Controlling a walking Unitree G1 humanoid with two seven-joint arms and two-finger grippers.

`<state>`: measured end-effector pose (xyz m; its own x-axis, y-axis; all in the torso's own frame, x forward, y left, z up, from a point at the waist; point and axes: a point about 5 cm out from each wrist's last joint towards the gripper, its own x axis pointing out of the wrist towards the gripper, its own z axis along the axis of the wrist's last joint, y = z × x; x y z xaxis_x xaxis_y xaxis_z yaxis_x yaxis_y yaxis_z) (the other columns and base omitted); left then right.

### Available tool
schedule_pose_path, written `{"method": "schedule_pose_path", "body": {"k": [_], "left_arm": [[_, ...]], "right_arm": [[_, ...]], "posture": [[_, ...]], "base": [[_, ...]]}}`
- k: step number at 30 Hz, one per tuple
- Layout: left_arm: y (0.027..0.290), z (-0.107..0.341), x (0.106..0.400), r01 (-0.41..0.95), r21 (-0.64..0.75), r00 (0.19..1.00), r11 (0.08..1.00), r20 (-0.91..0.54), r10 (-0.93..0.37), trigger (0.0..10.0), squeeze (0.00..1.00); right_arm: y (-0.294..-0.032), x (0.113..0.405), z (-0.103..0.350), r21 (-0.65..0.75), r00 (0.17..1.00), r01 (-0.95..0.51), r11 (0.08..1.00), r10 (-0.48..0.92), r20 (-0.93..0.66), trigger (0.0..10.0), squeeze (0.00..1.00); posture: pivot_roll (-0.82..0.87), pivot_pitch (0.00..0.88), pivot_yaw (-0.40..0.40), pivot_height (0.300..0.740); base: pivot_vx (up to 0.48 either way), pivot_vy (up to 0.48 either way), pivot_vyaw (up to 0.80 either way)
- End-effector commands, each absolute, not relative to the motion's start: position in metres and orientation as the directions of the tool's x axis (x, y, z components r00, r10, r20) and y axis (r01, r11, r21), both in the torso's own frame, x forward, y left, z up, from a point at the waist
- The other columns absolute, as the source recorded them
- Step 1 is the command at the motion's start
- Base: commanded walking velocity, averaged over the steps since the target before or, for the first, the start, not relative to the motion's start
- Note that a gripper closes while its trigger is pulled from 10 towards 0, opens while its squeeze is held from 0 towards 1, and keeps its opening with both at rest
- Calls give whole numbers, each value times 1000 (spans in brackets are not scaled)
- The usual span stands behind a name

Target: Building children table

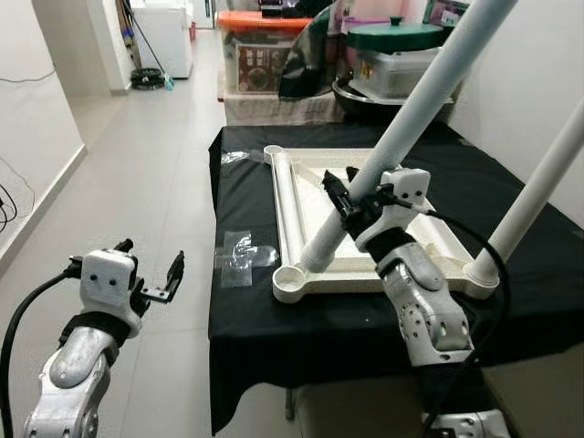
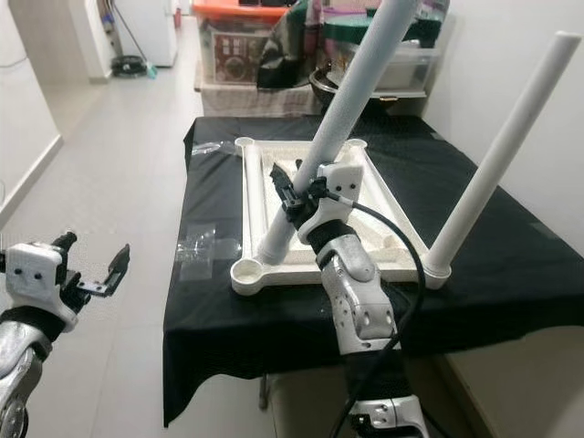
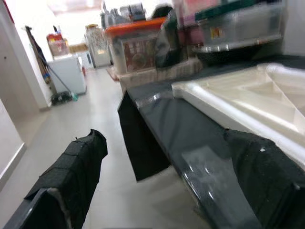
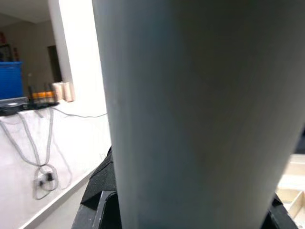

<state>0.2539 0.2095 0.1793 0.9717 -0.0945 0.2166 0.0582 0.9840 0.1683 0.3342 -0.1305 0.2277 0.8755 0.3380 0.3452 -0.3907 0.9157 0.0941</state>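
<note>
The white children's table top [image 1: 283,196] lies upside down on a black-covered table [image 1: 246,310]. One white leg [image 1: 538,182] stands in its near right corner socket, leaning slightly. My right gripper [image 1: 353,204] is shut on a second white leg [image 1: 420,100], which tilts steeply with its lower end at the near left corner socket [image 1: 292,274]. In the right wrist view that leg [image 4: 200,114] sits close between the black fingers. My left gripper [image 1: 151,266] hangs open and holds nothing, over the floor left of the table; its fingers [image 3: 71,176] point along the table edge.
Strips of clear tape are stuck to the cloth left of the table top. Storage boxes [image 1: 260,50] and a green-lidded bin [image 1: 397,55] stand behind the table. A tiled corridor [image 1: 155,155] runs along the left, with a white appliance [image 1: 164,36] at its far end.
</note>
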Motion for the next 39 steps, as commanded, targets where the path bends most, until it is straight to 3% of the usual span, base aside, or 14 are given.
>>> {"method": "schedule_pose_path", "body": {"k": [1,5,16,23,29,33,36,37,39], "left_arm": [[215,177,253,39,168,975,985,211,-74,10000,0],[211,178,253,55,163,970,985,225,-92,10000,0],[201,171,250,100,221,970,970,195,-144,10000,0],[191,165,249,137,292,967,947,167,-191,10000,0],[184,162,248,149,305,966,941,159,-205,10000,0],[186,161,248,135,269,970,954,159,-183,10000,0],[188,159,247,136,274,972,952,149,-181,10000,0],[188,159,247,136,274,972,952,149,-181,10000,0],[187,157,246,144,272,972,952,143,-188,10000,0]], "right_arm": [[-123,333,232,84,858,-414,906,358,370,10000,0],[-121,332,232,75,854,-416,906,361,374,10000,0],[-117,330,231,71,835,-469,880,416,360,10000,0],[-109,326,234,39,775,-567,823,517,365,10000,0],[-105,325,233,20,749,-608,794,565,346,10000,0],[-101,320,233,-16,655,-723,691,692,305,10000,0],[-95,306,227,-89,474,-862,498,857,203,10000,0],[-95,306,227,-89,474,-862,498,857,203,10000,0],[-93,300,226,-101,365,-919,382,918,154,10000,0]], "posture": [[-3,0,-28,740],[-5,0,-24,740],[-4,0,-27,740],[1,0,-39,740],[3,0,-47,740],[6,0,-52,740],[6,0,-55,740],[6,0,-55,740],[7,0,-61,740]], "base": [[454,0,0],[387,0,0],[0,0,0],[0,0,0],[0,-469,0],[0,0,0],[0,0,0],[0,0,0],[0,0,0]]}}
